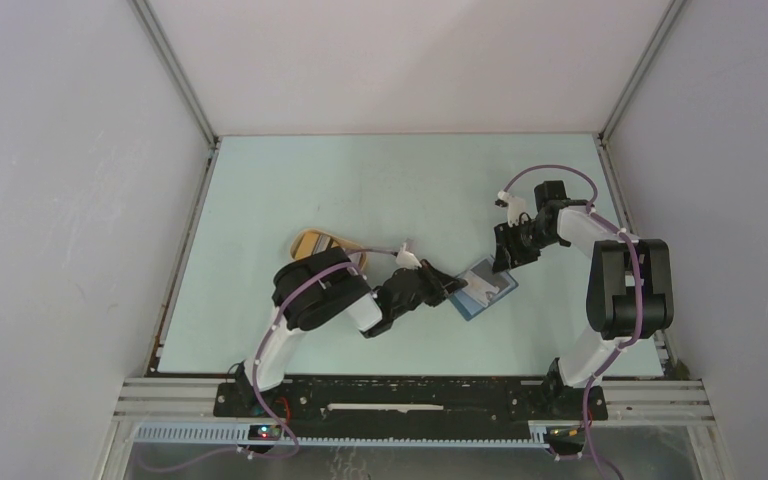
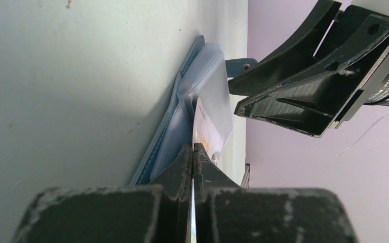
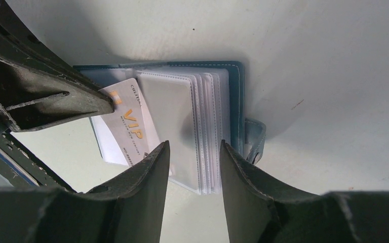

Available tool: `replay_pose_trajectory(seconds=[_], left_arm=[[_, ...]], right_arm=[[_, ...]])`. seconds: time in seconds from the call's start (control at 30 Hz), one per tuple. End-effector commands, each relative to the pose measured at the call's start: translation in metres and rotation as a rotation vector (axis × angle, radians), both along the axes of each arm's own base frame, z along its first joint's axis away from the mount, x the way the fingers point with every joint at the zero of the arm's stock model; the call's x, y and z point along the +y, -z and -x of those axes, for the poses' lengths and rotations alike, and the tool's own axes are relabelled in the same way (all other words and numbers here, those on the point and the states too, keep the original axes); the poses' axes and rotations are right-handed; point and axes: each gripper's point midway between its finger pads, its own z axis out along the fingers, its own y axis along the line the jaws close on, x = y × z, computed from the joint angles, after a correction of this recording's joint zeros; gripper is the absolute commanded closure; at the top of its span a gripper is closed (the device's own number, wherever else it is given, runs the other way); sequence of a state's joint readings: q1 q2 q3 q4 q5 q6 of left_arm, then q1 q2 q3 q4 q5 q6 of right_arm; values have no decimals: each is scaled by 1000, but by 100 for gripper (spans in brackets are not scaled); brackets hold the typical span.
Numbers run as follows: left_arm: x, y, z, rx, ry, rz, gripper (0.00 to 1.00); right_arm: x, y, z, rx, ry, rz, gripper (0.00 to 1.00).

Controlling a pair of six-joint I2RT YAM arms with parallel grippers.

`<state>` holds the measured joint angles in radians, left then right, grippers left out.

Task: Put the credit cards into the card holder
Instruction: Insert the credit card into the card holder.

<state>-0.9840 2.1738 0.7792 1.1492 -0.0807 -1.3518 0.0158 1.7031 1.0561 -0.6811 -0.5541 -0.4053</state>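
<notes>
The teal card holder (image 1: 484, 291) lies open on the table, its clear plastic sleeves (image 3: 182, 116) fanned out. My left gripper (image 2: 193, 148) is shut on a white credit card (image 2: 205, 129) printed with gold "VIP" lettering. The card's far end (image 3: 129, 124) sits at the sleeves on the holder's left half. My right gripper (image 3: 193, 149) is open right over the holder (image 3: 235, 91), its fingers astride the stack's free edges. Whether they touch the sleeves I cannot tell. The holder's snap tab (image 3: 256, 136) sticks out beside the right finger.
A tan oval tray (image 1: 312, 243) lies behind the left arm's elbow. The two grippers meet closely over the holder: left (image 1: 457, 287), right (image 1: 503, 258). The enclosure's white walls bound the table on three sides.
</notes>
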Motion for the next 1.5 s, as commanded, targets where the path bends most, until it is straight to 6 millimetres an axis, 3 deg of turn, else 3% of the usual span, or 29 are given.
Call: replay_pose_trajectory(seconds=[0.0,0.97,1.27,1.37,1.47], left_arm=[[-5,10,5,53,35,-7,100],[-22,1,-8,125,97,74,100],[-22,6,-11,129,95,61,97],[-23,6,-11,129,96,60,96],[-23,6,-11,129,98,61,94]], right_arm=[[2,-11,-9,-30,0,1,50],[13,-17,-5,-48,-49,-11,51],[11,-52,-16,-306,-104,150,27],[20,-66,-8,-401,-201,147,28],[40,-74,19,-485,-388,80,40]])
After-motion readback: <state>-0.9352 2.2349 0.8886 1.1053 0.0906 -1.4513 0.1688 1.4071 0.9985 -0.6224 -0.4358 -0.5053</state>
